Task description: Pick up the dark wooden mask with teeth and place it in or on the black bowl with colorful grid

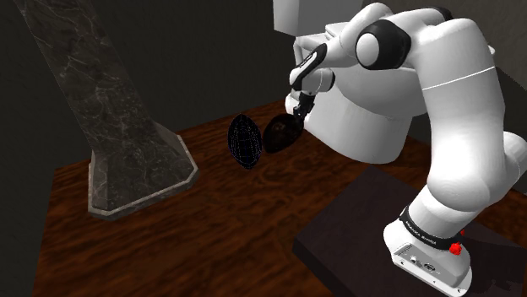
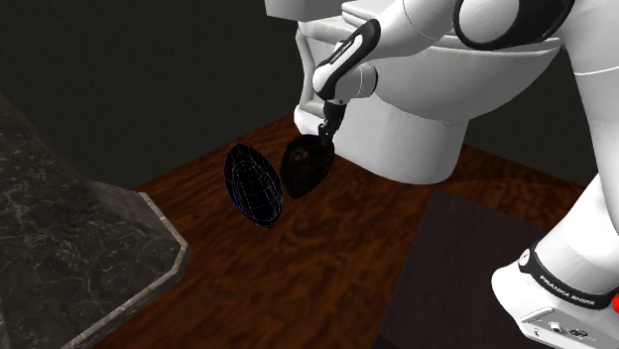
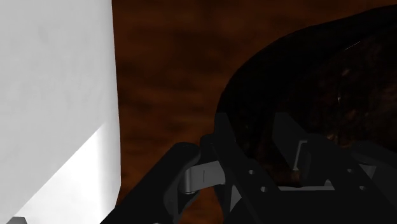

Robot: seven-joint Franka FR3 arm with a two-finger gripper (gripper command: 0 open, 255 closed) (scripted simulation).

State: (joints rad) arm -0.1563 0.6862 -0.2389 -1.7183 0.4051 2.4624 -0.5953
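Dark wood sits between my fingers: my gripper (image 1: 296, 111) is clenched on the upper rim of the mask (image 1: 280, 135), which hangs below it. It is toward the far edge of the wooden floor (image 1: 211, 228) and close to the white toilet (image 1: 355, 126). I cannot tell whether its lower tip touches the boards. The black bowl (image 1: 244, 142), lined with a coloured grid, stands tipped on its rim just beside the mask, on the side away from the toilet. A marble pillar (image 1: 110, 126) rises near the floor's edge at the shoulder view's left.
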